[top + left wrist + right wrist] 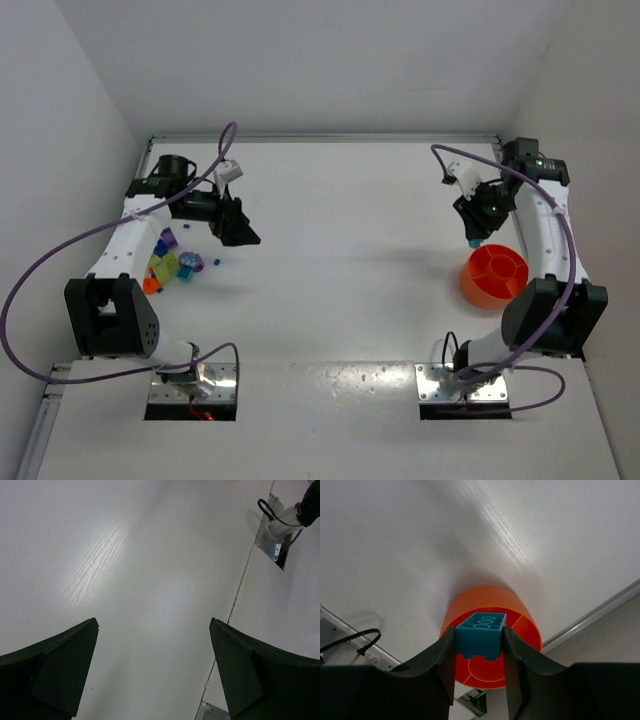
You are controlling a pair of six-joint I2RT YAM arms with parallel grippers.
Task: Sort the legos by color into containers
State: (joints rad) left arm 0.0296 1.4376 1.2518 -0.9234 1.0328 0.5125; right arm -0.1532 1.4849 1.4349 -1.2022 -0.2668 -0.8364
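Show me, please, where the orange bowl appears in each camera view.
Top external: orange bowl, lower right, beside the right arm.
Left wrist: not in view.
Right wrist: centre, under the teal brick in the right hand.
Shared landmark: the metal base plate.

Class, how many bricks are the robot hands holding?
1: a teal brick in the right hand, near the orange bowl. The left hand is open and empty.

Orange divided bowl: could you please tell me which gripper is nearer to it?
Right. The right gripper, holding a teal brick, hovers over the bowl; the left gripper is far off, by the legos.
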